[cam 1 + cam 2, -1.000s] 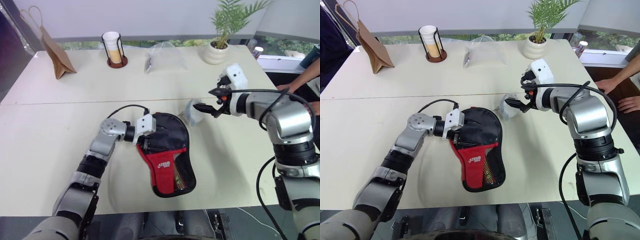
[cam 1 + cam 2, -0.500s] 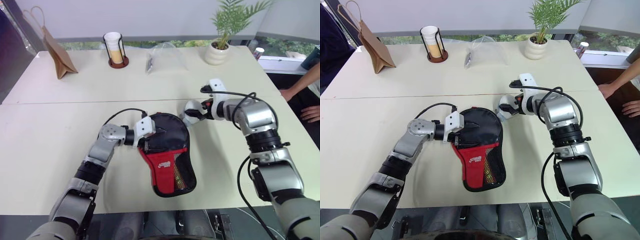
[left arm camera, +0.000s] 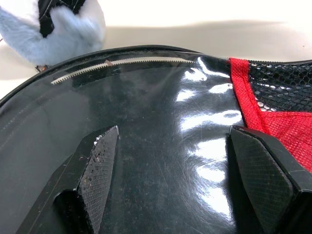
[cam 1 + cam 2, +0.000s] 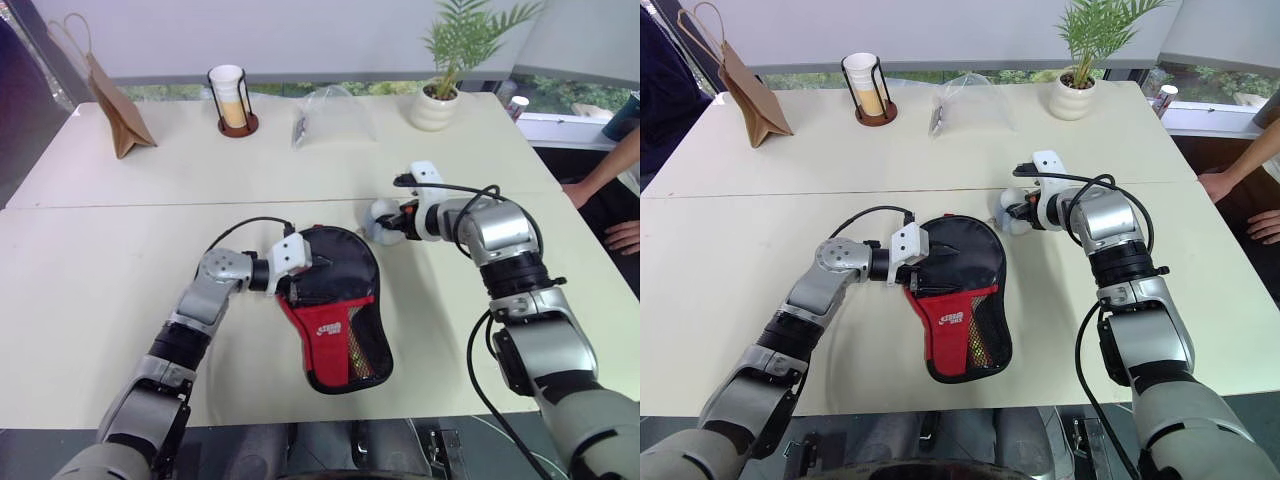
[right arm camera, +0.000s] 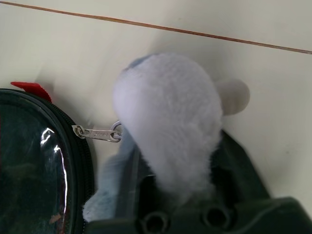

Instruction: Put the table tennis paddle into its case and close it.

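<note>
The case (image 4: 335,320), a black pouch with a red panel and a mesh pocket, lies flat near the table's front edge. My left gripper (image 4: 303,272) rests on its round glossy end. It is open, and its fingers (image 3: 95,178) lie spread on the black surface. A fluffy white-blue charm (image 5: 165,126) hangs from the zipper pull (image 5: 95,132) at the case's far right rim. My right gripper (image 4: 392,222) is shut on that charm. The table tennis paddle is hidden.
Along the table's far side stand a brown paper bag (image 4: 110,105), a cup in a wire holder (image 4: 230,95), a clear plastic bag (image 4: 330,112) and a potted plant (image 4: 440,95). A person's arm (image 4: 615,170) shows at the right edge.
My right gripper came down toward the case's far rim and shut on the fluffy charm. The left gripper and the case stayed put.
</note>
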